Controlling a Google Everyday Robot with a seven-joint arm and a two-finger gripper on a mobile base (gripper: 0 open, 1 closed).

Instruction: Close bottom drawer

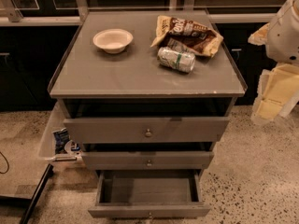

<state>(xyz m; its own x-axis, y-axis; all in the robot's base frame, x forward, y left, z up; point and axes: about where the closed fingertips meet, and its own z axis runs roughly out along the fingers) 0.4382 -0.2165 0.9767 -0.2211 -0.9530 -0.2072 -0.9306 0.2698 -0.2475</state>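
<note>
ok so the bottom drawer (pixel 140 211) is pulled way out, the furthest of the three, and it's empty as far as I can see. The pincer (pixel 273 94) hangs up and to the right of the bottom drawer, well apart from it, not touching anything, and it's fully open

What I reckon could go wrong:
- the middle drawer (pixel 187 160) and top drawer (pixel 107 129) also stick out a bit, right above the bottom drawer. Coming down from that high, the arm could clip one of those fronts and shut the wrong one
- pushing the bottom drawer's front off to one side would probably skew it and jam it. The small knob (pixel 149 214) in the middle is a slippery target too
- a hard shove could jolt the whole unit. On the counter (pixel 117 78) above the bottom drawer there's a can (pixel 176 59) lying on its side next to a chip bag (pixel 187 31), plus a bowl (pixel 112 40). That can looks free to roll

Writing: the bag has big white lettering on brown but I can't make it out. The can has a green band, no readable name. There's a blue packet (pixel 60 140) up and left of the bottom drawer, also unreadable
</note>
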